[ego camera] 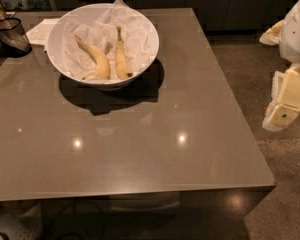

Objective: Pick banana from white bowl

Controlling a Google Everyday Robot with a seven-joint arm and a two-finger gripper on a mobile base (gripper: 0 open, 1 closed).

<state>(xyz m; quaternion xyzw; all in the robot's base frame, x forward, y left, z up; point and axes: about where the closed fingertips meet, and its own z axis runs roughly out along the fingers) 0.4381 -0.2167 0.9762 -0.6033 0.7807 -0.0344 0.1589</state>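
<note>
The white bowl (57, 54) stands at the back left of the grey table (155, 134), lined with crumpled white paper. Two yellow bananas lie in it side by side: a curved left banana (95, 58) and a straighter right banana (121, 56). My gripper (286, 104) is at the right edge of the view, off the table's right side and far from the bowl, with the white arm above it.
A dark glass vessel (9, 34) stands at the table's far left corner. A white paper sheet (41, 30) lies left of the bowl. Dark cabinets run along the back. Speckled floor lies to the right of the table.
</note>
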